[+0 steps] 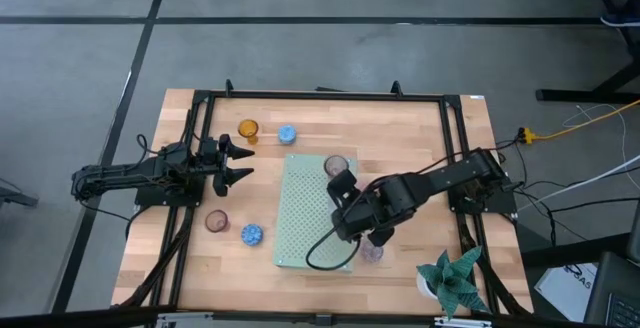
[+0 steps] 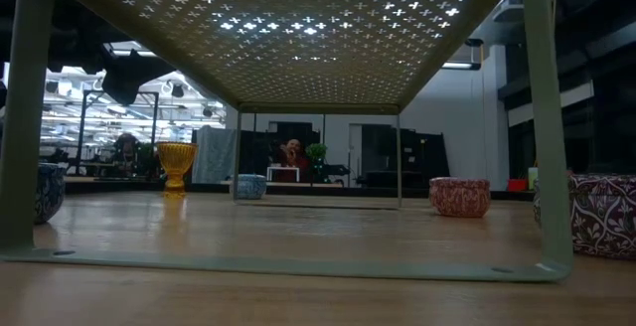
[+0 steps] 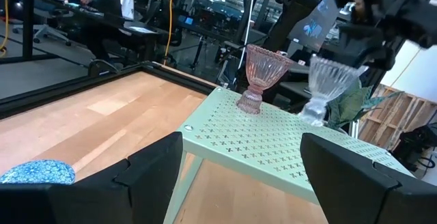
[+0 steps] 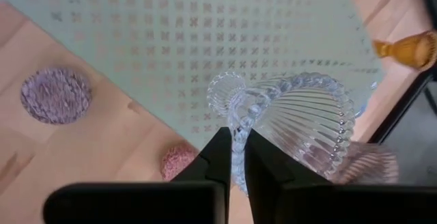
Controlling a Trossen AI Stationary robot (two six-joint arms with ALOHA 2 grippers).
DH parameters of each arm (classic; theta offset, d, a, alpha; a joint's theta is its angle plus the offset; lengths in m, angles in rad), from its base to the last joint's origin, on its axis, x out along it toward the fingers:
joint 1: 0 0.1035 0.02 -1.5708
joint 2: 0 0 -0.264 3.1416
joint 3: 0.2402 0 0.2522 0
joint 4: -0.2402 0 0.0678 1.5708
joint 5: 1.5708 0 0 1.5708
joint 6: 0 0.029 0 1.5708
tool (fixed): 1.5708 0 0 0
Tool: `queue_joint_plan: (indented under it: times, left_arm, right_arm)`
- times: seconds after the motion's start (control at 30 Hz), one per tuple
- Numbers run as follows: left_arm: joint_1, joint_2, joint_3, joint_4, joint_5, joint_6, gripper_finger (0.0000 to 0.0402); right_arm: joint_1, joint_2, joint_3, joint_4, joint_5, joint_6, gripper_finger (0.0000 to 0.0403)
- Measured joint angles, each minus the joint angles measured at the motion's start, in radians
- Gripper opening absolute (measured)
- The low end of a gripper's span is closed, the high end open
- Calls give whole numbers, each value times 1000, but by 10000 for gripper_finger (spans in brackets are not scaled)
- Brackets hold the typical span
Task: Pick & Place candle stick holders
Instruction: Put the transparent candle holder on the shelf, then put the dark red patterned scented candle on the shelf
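My right gripper (image 1: 343, 183) is over the pale green board (image 1: 305, 223), shut on a clear ribbed glass holder (image 4: 307, 125), which also shows in the left wrist view (image 3: 329, 80). A pink stemmed holder (image 3: 263, 74) stands by its foot on the board's far end. My left gripper (image 3: 249, 183) is open and empty at the table's left, level and pointing at the board. On the table stand an amber holder (image 1: 248, 129), a blue one (image 1: 287, 134), a pink one (image 1: 216, 221), another blue one (image 1: 251, 234) and a mauve one (image 1: 372, 253). My right gripper pinches the clear holder's rim (image 4: 237, 152), one finger inside the bowl and one outside. The fingers come from above, slanting down. The holder stands nearly upright, its foot (image 3: 313, 113) at the board's top; whether it rests there I cannot tell.
A green paper-like plant in a white pot (image 1: 452, 280) stands at the near right corner. A black frame (image 1: 320, 96) runs around the table top. The board stands on legs (image 2: 547, 117) above the wood.
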Motion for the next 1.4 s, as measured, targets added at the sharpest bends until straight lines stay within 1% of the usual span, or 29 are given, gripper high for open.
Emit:
queue_joint_plan:
  times: [0.13, 0.23, 0.47, 0.63, 0.83, 0.93, 1.03, 1.13, 1.27, 1.33, 1.4]
  left_arm:
    - [0, 0, 0, 0, 0, 0, 294]
    - [0, 0, 0, 0, 0, 0, 294]
    - [0, 0, 0, 0, 0, 0, 294]
    - [0, 0, 0, 0, 0, 0, 294]
    - [0, 0, 0, 0, 0, 0, 294]
    - [0, 0, 0, 0, 0, 0, 294]
    - [0, 0, 0, 0, 0, 0, 294]
    - [0, 0, 0, 0, 0, 0, 294]
    - [0, 0, 0, 0, 0, 0, 294]
    - [0, 0, 0, 0, 0, 0, 294]
    - [0, 0, 0, 0, 0, 0, 294]
  right_arm:
    - [-5, 0, -47, 35, 2, 11, 22]
    - [-5, -1, -57, 45, 8, 10, 33]
    - [-5, -1, -46, 35, 3, 11, 70]
    - [-5, 0, 1, 16, 0, 18, 94]
    - [-5, -1, 83, -39, -1, 46, 149]
    - [0, -1, 139, -95, -25, 101, 180]
    - [7, -14, 176, -108, -80, 207, 207]
    - [20, -54, 159, -112, -136, 333, 228]
    - [52, -116, 100, -111, -139, 435, 244]
    - [69, -157, 53, -112, -139, 481, 245]
    - [84, -193, 3, -113, -139, 494, 245]
